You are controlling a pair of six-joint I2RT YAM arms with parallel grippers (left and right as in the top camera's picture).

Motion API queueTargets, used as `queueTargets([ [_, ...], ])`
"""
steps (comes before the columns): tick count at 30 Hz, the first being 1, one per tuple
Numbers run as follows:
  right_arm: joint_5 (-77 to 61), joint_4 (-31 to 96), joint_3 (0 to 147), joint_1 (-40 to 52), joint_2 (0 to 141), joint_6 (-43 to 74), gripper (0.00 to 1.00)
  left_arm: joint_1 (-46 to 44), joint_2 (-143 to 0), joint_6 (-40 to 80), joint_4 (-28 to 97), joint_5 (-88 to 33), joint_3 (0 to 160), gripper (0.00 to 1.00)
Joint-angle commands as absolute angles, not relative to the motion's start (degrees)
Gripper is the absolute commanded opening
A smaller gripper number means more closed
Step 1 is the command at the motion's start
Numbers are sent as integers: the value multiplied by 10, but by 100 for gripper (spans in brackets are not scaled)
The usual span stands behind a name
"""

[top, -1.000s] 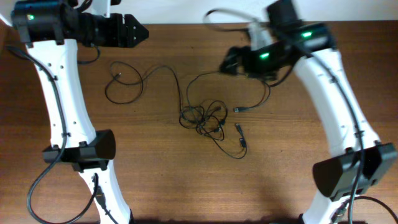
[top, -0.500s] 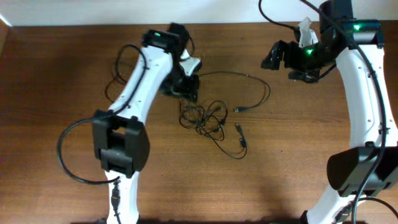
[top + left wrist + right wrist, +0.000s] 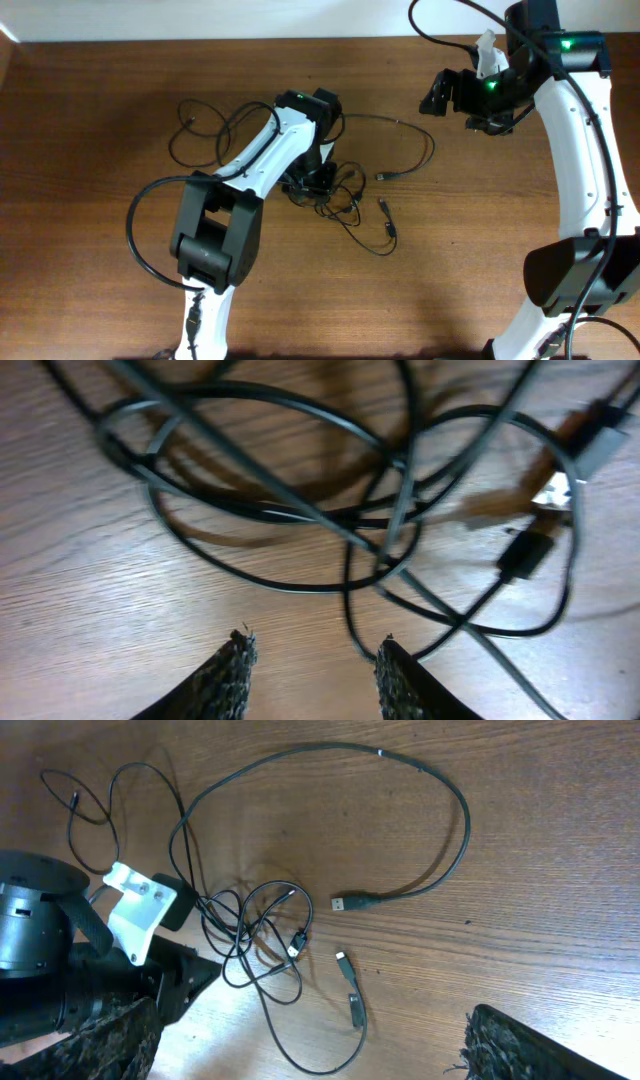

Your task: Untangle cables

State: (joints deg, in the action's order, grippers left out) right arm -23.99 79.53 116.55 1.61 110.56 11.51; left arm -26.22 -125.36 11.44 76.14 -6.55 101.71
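The left end effector [image 3: 315,665] hangs low over the knot [image 3: 390,550]. Its fingers are apart and nothing is clamped. One thin strand runs down to just beside one fingertip [image 3: 395,670].

The cables [image 3: 335,195] lie mid-worktop [image 3: 100,260]. There is a tight bunch under this end effector and a loose loop [image 3: 200,140] trailing off on the left arm's side. On the other side a long arc [image 3: 425,150] ends in a plug [image 3: 385,176]. A second plug [image 3: 388,228] lies just in front of the bunch.

The right end effector [image 3: 436,95] is spread wide and empty, held well apart from the cables near the far edge.

Several strands cross right under the left fingers, so closing here could catch two or more at once. A pull would then likely cinch the knot tighter. The cords are thin and lie flat, so the tips might also scrape the wood and miss. With the right arm so far off, nothing pins the bunch, and any tug may drag the whole tangle along. A plug could also snag inside a loop.
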Motion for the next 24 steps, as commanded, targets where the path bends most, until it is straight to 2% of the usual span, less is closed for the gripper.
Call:
queueTargets([
  [1,-233,795,1169,20,1100,107,98,-272,-1245,100,753,-108,1013,48],
  [6,-233,796,1169,20,1100,107,98,-281,-1246,97,735,-90,992,46],
  [7,-233,796,1169,20,1100,107,98,-281,-1246,98,726,-90,982,42],
  [8,-233,796,1169,20,1100,107,98,-281,-1246,98,714,-90,970,35],
  [9,-233,795,1169,20,1100,107,98,-281,-1246,98,701,-90,959,23],
  [10,-233,795,1169,20,1100,107,98,-281,-1246,98,696,-90,957,17],
  [13,-233,795,1169,20,1100,107,98,-281,-1246,98,687,-90,957,12],
  [21,-233,795,1169,20,1100,107,98,-281,-1247,112,626,-93,924,13],
  [23,-233,795,1169,20,1100,107,98,-281,-1247,113,608,-93,913,0],
  [24,-232,795,1169,20,1100,107,99,-281,-1246,113,597,-93,915,0],
])
